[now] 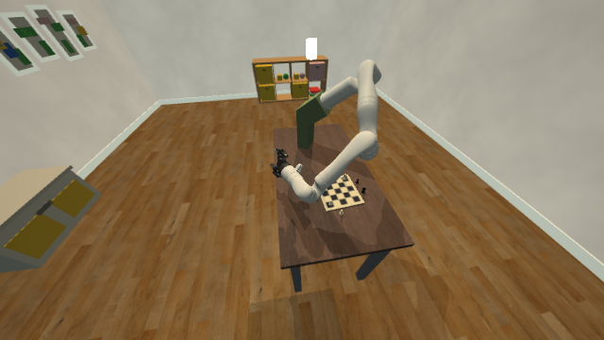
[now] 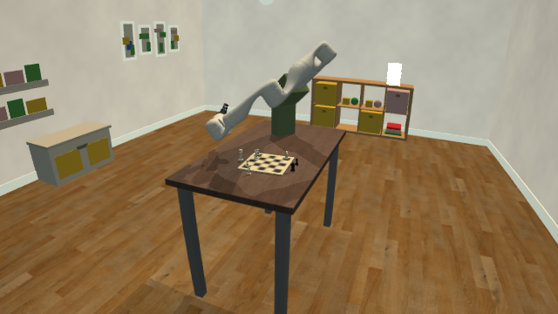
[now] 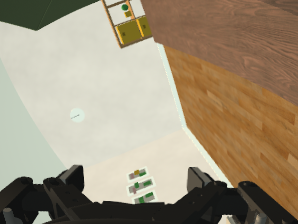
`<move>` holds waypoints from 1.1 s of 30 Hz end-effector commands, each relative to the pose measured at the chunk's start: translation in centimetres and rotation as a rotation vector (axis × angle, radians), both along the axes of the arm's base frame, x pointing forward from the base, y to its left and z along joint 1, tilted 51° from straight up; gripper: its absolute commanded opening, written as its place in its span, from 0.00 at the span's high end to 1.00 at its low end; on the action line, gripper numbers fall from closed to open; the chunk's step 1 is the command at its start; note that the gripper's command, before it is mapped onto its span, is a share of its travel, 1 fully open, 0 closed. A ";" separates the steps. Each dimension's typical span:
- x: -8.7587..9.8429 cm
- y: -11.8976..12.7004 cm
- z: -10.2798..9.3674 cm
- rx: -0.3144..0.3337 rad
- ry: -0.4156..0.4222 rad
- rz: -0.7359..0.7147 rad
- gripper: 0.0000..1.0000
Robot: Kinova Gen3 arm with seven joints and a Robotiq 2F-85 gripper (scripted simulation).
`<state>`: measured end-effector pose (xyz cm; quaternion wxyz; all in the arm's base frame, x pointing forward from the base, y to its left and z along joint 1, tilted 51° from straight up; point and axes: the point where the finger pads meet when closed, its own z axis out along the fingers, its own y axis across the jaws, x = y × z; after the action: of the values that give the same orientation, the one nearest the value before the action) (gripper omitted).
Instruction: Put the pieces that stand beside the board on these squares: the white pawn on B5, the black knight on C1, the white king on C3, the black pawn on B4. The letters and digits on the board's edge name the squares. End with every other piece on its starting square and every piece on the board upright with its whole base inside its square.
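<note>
The board (image 1: 346, 206) (image 2: 266, 173) lies on the table; its letters are too small to read. The white pawn (image 1: 341, 213) (image 2: 248, 172) stands off its front edge. The white king (image 2: 241, 154) stands off its left side in the exterior view; the arm seems to hide it in the top view. Two black pieces stand off the right side: the nearer (image 1: 363, 191) (image 2: 293, 167) looks like the knight, the farther (image 1: 357, 181) (image 2: 296, 161) like the pawn. My gripper (image 3: 135, 178) (image 1: 274, 159) is open and empty, high over the table's left edge, away from all pieces.
Pale pieces stand on the board, at its near left corner (image 1: 329, 204) (image 2: 248, 164), its far right (image 1: 344, 178) (image 2: 286, 155) and its far left (image 2: 256, 153). The green pedestal (image 1: 305, 134) (image 2: 283, 119) stands behind. The forearm (image 1: 344, 161) hangs over the board's left part in the top view.
</note>
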<state>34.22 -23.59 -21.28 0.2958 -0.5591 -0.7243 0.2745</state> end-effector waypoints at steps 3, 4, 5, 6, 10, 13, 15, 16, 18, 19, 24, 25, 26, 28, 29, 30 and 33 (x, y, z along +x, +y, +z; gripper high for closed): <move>0.0 -0.1 0.1 -0.001 0.000 -0.001 0.00; 0.0 -0.1 0.1 -0.001 0.000 -0.001 0.00; 0.0 -0.1 0.1 -0.001 0.000 -0.001 0.00; 0.0 -0.1 0.1 -0.001 0.000 -0.001 0.00; 0.0 -0.1 0.1 -0.001 0.000 -0.001 0.00; 0.0 -0.1 0.1 -0.001 0.000 -0.001 0.00; 0.0 -0.1 0.1 -0.001 0.000 -0.001 0.00; 0.0 -0.1 0.1 -0.001 0.000 -0.001 0.00; 0.0 -0.1 0.1 -0.001 0.000 -0.001 0.00; 0.0 -0.1 0.1 -0.001 0.000 -0.001 0.00; 0.3 0.1 0.3 0.011 -0.009 0.010 0.00; 0.5 0.2 0.4 0.014 -0.012 0.013 0.00; 0.7 0.3 0.5 0.017 -0.015 0.017 0.00; 1.0 0.4 0.9 0.025 -0.023 0.024 0.00; 1.2 0.5 1.1 0.030 -0.028 0.029 0.00; 1.5 0.6 1.4 0.035 -0.033 0.034 0.00; 2.1 0.9 2.0 0.049 -0.047 0.047 0.00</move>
<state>35.36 -22.89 -20.14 0.2927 -0.5473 -0.7405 0.2578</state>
